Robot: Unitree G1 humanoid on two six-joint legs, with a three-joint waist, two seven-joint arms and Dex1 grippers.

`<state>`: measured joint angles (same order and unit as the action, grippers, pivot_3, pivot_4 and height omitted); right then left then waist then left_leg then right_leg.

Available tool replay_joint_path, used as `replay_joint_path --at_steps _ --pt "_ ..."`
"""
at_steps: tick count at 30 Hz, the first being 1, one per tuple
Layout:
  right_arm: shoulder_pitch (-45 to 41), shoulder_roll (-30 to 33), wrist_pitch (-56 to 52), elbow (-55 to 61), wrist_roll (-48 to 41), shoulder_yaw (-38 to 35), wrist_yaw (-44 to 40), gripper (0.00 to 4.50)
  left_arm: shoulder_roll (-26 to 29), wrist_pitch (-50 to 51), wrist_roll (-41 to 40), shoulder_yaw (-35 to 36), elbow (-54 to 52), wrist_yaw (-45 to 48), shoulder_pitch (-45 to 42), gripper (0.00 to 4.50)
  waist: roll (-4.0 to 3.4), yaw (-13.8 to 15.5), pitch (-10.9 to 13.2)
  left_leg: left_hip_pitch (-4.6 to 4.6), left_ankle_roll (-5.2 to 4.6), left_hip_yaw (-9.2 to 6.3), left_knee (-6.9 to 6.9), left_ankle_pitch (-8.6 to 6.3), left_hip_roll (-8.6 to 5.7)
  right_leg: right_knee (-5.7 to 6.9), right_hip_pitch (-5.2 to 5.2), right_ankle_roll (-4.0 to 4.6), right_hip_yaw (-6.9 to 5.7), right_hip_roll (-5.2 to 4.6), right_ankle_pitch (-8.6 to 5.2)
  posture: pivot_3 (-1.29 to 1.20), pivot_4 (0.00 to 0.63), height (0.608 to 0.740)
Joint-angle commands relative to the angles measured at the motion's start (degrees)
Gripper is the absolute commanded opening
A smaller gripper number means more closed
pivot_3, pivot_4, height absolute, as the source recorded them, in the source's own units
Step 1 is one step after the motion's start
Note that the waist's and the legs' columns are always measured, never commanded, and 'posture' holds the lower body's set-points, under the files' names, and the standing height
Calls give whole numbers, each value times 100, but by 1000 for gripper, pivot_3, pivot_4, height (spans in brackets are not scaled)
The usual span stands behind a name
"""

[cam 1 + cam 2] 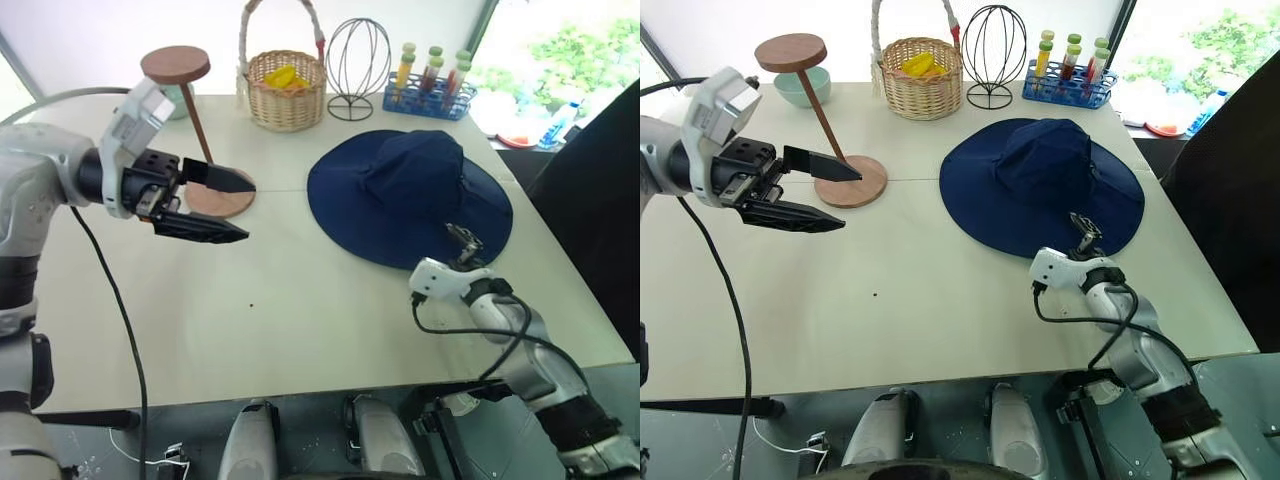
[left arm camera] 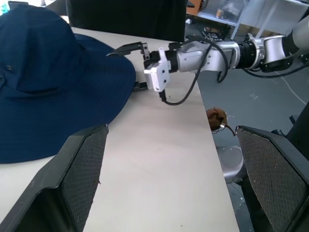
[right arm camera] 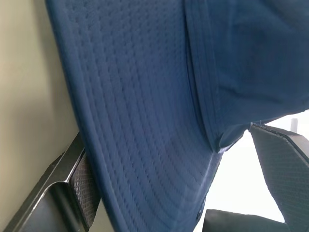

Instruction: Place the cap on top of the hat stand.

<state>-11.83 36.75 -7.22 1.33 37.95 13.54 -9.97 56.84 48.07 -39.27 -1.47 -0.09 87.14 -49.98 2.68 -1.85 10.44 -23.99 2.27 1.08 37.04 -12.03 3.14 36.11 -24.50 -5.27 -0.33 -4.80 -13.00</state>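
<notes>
The cap point(image 1: 410, 195) is laid flat on the worktop point(image 1: 300, 310) at centre right of the frame, its near brim straddled by the spread fingers of the right tool point(image 1: 464, 240). The left tool point(image 1: 225, 205) is held released at left, before the hat stand point(image 1: 195, 130).

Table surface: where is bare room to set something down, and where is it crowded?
The table is bare across its near half, from the cap and hat stand to the near edge. The back edge is crowded: bowl, basket, wire stand, tube rack.
</notes>
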Motion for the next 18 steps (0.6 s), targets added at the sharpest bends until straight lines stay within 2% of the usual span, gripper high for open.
replay_joint_path --at_steps 1,3,4,10,18 --pt "-162 -220 179 -598 -61 240 -139 4253 26 -60 2 124 -78 -33 -108 4466 2 -42 -1 1 0 -1 -1 0 0 0 1 0 1 2 0 0 150 740" --pt "-247 -288 265 -747 -66 271 -169 3635 21 -52 -8 139 -92 -52 -100 4500 2 -61 -1 1 -1 -3 -3 -1 2 1 2 2 2 6 1 0 150 740" --pt "-276 -315 300 -800 -62 288 -181 3184 20 -49 -13 145 -99 -62 -96 4500 2 -67 -1 2 -3 -3 -4 -2 3 2 2 2 3 7 1 0 150 740" --pt "-280 -447 351 -818 -81 261 -212 141 48 -79 -30 193 -144 -105 -28 4500 8 -81 -5 13 -6 -2 -7 -3 9 2 6 2 8 14 1 0 150 740" --pt "-260 -553 374 -839 -113 217 -270 62 -11 -104 8 156 -86 -167 -115 4500 14 -75 -8 23 -7 0 -13 -5 15 2 10 3 8 18 0 0 150 740"
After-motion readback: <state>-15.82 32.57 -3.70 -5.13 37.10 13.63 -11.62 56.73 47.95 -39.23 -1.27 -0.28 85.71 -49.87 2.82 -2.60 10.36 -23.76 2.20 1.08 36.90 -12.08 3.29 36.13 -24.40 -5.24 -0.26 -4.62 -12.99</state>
